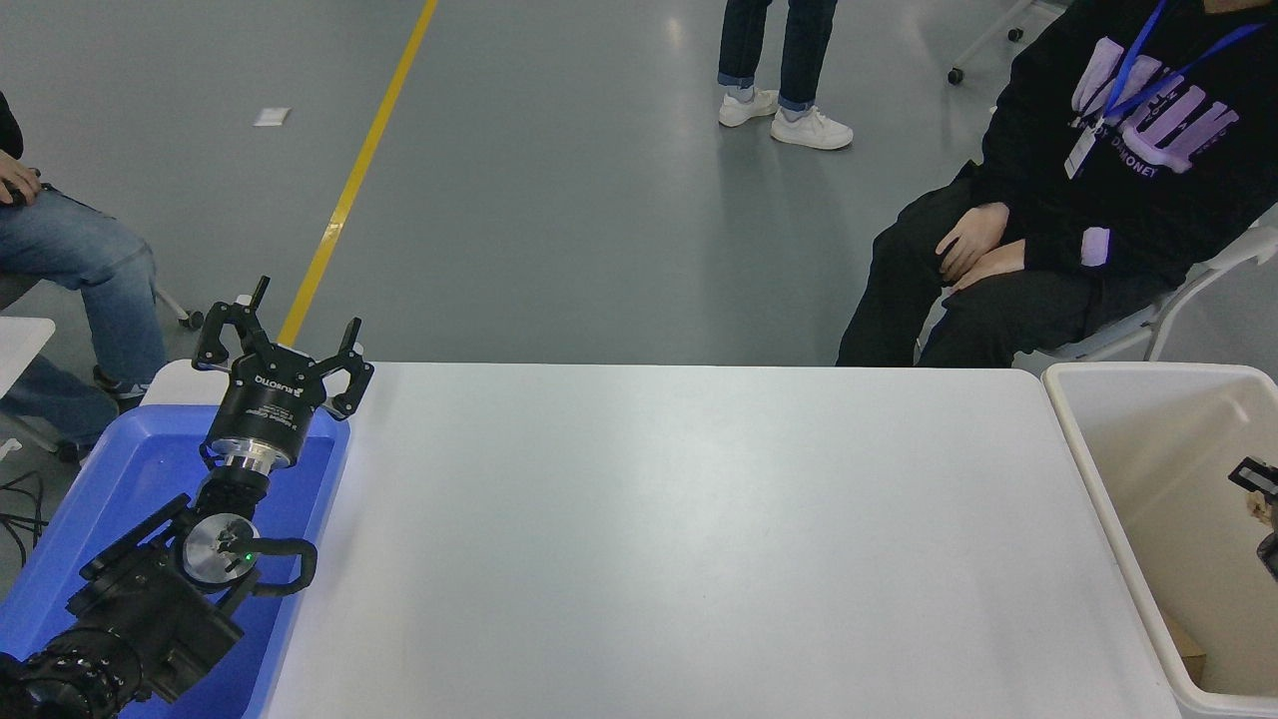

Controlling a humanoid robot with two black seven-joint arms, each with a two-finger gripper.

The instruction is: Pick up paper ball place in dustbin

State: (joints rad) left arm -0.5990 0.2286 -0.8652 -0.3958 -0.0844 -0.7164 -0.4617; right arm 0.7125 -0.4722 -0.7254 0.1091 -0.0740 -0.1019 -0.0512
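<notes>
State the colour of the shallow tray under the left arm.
Bright blue tray, clear in the head view.

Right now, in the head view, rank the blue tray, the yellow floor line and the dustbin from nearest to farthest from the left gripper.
1. Blue tray: directly under the left gripper, at the table's left end.
2. Yellow floor line: on the floor just beyond the gripper.
3. Dustbin: far right, past the table's other end.

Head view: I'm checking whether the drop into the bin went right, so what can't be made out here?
- Right gripper: cut off by the picture's right edge above the dustbin; open or shut cannot be told.
- Paper ball: only a tan sliver shows at that edge; held or not is unclear.
- Dustbin floor: cut off by the right edge.
- Left gripper, parked over the blue tray, hides part of the tray.
</notes>
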